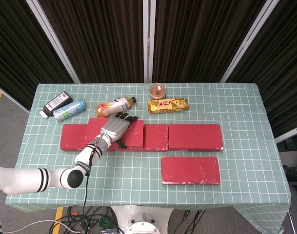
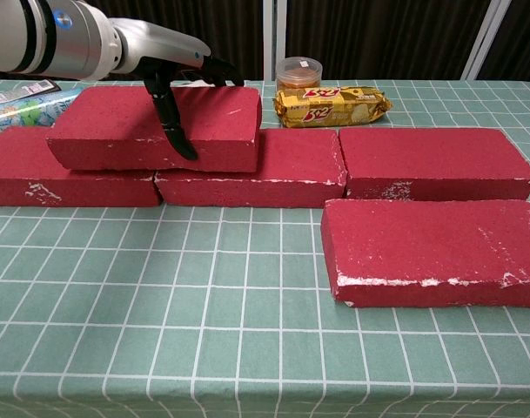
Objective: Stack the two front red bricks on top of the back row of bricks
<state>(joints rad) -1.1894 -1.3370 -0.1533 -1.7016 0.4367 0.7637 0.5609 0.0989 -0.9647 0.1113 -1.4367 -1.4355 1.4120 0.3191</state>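
Three red bricks form the back row: left [image 2: 64, 187], middle [image 2: 265, 170] and right [image 2: 434, 164]. A fourth red brick [image 2: 117, 131] is held just above the left and middle ones. My left hand [image 2: 173, 83] grips this top brick [image 1: 138, 137], thumb down its front face and fingers over its far edge; in the head view the left hand [image 1: 116, 129] covers its middle. One more red brick [image 1: 190, 169] lies alone on the cloth in front of the right back brick. My right hand is out of both views.
Behind the row stand a dark bottle [image 1: 56, 104], a blue can [image 1: 69, 109], an orange drink bottle [image 1: 114, 106], a small cup [image 1: 157, 90] and a yellow snack pack [image 1: 168, 105]. The green checked cloth [image 2: 204, 331] covers the table.
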